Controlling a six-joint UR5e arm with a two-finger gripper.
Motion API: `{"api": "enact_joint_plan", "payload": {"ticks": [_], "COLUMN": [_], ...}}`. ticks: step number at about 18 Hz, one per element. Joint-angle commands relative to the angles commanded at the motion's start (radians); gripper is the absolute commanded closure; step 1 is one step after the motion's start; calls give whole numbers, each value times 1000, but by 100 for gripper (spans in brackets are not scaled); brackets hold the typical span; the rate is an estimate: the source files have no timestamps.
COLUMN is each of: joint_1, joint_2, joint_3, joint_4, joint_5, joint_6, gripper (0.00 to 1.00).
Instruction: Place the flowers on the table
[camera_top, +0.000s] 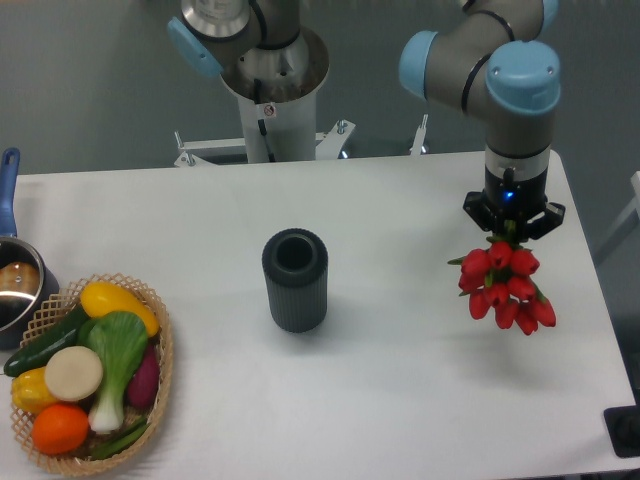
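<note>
Gripper (513, 228) clamped on the stem end of the flowers (505, 287), red buds hanging directly below it over the right side of the table (400, 200), well right of the dark cylinder (295, 280).

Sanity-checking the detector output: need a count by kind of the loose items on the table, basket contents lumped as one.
Flower bunch: 1, the flowers, held by the gripper over the table
Cylinder: 1, the dark cylinder, upright
Basket: 1, the wicker basket of vegetables
Pot: 1, the blue-handled pot at the left edge
Total: 4
</note>
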Motion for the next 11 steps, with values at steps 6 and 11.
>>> {"api": "enact_joint_plan", "payload": {"ticks": [6, 11], "joint_1": [-54, -93], "joint_2": [-35, -61], "joint_3": [-32, -46], "joint_4": [14, 17], "joint_5": [35, 40], "joint_6": [-11, -9], "gripper": [100, 95]}}
